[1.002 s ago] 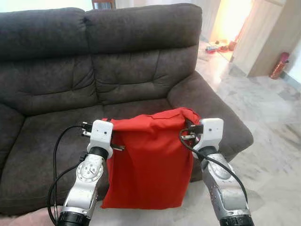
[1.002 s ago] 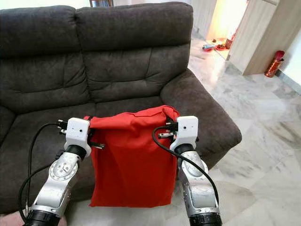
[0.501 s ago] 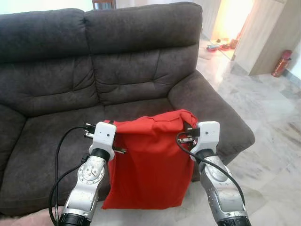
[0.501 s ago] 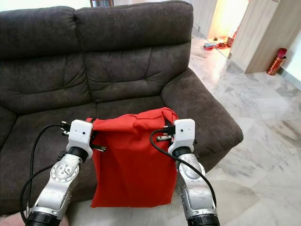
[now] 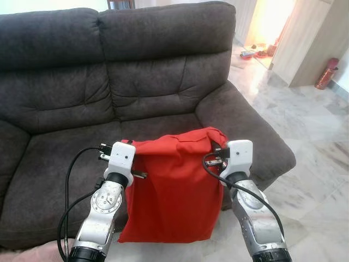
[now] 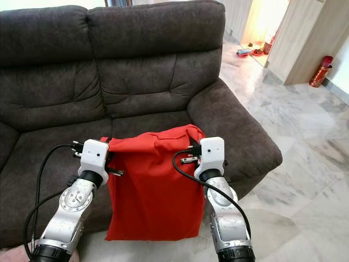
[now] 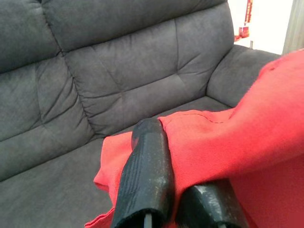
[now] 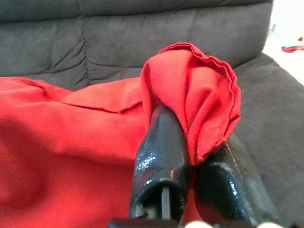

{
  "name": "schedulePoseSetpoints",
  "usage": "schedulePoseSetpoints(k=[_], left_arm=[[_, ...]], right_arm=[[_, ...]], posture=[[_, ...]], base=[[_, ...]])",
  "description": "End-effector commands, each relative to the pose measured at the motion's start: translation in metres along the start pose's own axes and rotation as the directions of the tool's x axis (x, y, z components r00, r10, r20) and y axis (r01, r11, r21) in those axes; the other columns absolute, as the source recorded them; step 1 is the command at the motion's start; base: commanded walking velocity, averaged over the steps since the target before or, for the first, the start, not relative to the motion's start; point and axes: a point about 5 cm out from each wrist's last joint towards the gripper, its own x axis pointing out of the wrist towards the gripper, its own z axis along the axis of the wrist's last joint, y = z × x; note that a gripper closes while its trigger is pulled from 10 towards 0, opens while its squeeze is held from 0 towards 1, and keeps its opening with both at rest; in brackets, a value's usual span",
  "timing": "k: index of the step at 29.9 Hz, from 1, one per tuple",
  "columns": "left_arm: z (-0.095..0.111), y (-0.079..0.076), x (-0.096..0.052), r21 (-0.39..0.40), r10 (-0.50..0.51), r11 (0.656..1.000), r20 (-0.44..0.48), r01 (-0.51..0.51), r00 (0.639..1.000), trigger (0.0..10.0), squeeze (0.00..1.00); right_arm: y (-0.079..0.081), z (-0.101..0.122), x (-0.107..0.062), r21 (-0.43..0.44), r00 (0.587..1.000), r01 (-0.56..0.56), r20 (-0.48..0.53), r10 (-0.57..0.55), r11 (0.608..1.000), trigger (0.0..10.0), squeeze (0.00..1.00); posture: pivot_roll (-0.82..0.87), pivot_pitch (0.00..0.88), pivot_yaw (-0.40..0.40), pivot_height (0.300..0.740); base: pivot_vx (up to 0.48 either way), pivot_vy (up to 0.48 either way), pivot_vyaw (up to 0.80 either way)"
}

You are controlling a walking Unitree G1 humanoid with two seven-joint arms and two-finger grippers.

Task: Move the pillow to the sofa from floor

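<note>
Item: red pillow (image 5: 174, 188), hanging limp by its top corners in front of the sofa's near seat edge, clear of the floor.
Left hand (image 7: 175, 190): I have its fingers closed tight on the pillow's top left corner.
Right hand (image 8: 199, 156): fingers pinched shut on the bunched top right corner.
Dark grey sofa (image 5: 109, 71): directly ahead, two seats; right armrest (image 5: 245, 128) sits just beyond my right hand.
Marble floor (image 5: 322, 142): to the right.
Red cylinder (image 5: 328, 73): far right, beside a wooden panel (image 5: 311, 38).
</note>
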Motion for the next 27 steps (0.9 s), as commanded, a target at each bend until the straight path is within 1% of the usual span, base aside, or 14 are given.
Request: schedulePoseSetpoints(k=[1, 4, 7, 10, 12, 17, 22, 23, 25, 27], left_arm=[[0.0241, 0.0014, 0.0085, 0.018, -0.004, 1.000, 0.123, 0.002, 0.992, 10.0, 0.00], [0.0231, 0.0032, 0.0084, 0.015, 0.007, 1.000, 0.120, -0.008, 0.993, 10.0, 0.00], [0.0222, 0.0023, 0.0079, 0.015, 0.005, 1.000, 0.118, -0.007, 0.993, 10.0, 0.00], [0.0226, 0.0002, 0.0087, 0.009, 0.007, 1.000, 0.120, -0.008, 0.993, 10.0, 0.00], [0.0236, -0.0010, 0.0094, 0.004, 0.010, 1.000, 0.123, -0.011, 0.992, 10.0, 0.00], [0.0231, -0.0016, 0.0079, 0.003, 0.009, 1.000, 0.124, -0.009, 0.992, 10.0, 0.00], [0.0222, 0.0020, 0.0067, 0.009, 0.013, 1.000, 0.122, -0.014, 0.992, 10.0, 0.00], [0.0223, 0.0031, 0.0071, 0.009, 0.017, 1.000, 0.122, -0.018, 0.992, 10.0, 0.00], [0.0223, 0.0033, 0.0072, 0.009, 0.018, 1.000, 0.122, -0.019, 0.992, 10.0, 0.00], [0.0226, 0.0030, 0.0076, 0.009, 0.020, 1.000, 0.124, -0.021, 0.992, 10.0, 0.00]], right_arm=[[0.0122, 0.0120, 0.0053, -0.009, 0.997, -0.053, 0.053, 0.054, 0.999, 10.0, 0.00], [0.0160, 0.0105, 0.0042, -0.027, 0.996, -0.073, 0.043, 0.074, 0.997, 10.0, 0.00], [0.0175, 0.0107, 0.0028, -0.050, 0.994, -0.099, 0.047, 0.101, 0.994, 10.0, 0.00], [0.0151, 0.0122, 0.0028, -0.053, 0.993, -0.103, 0.054, 0.106, 0.993, 10.0, 0.00], [0.0110, 0.0140, 0.0044, -0.034, 0.994, -0.088, 0.062, 0.090, 0.996, 10.0, 0.00], [0.0099, 0.0143, 0.0068, -0.048, 0.994, -0.086, 0.057, 0.089, 0.995, 10.0, 0.00], [0.0154, 0.0141, 0.0072, -0.050, 0.993, -0.100, 0.056, 0.102, 0.994, 10.0, 0.00], [0.0171, 0.0136, 0.0068, -0.067, 0.992, -0.110, 0.054, 0.113, 0.992, 10.0, 0.00], [0.0174, 0.0136, 0.0067, -0.071, 0.992, -0.112, 0.054, 0.116, 0.991, 10.0, 0.00], [0.0193, 0.0145, 0.0062, -0.091, 0.988, -0.137, 0.059, 0.143, 0.986, 10.0, 0.00]], posture=[[0.16, 0.000, -0.045, 0.740], [0.15, 0.000, -0.043, 0.740], [0.14, 0.000, -0.045, 0.740], [0.14, 0.000, -0.049, 0.740], [0.14, 0.000, -0.052, 0.740], [0.15, 0.000, -0.052, 0.740], [0.15, 0.000, -0.052, 0.740], [0.15, 0.000, -0.053, 0.740], [0.15, 0.000, -0.053, 0.740], [0.15, 0.000, -0.054, 0.740]], base=[[0.000, 0.000, 0.00], [0.000, 0.000, 0.00], [0.000, -0.244, 0.62], [0.000, -0.252, 0.80], [0.000, -0.283, 0.00], [0.000, -0.287, 0.00], [0.000, -0.303, 0.00], [0.000, -0.304, 0.00], [0.000, -0.304, 0.00], [0.000, -0.309, 0.63]])
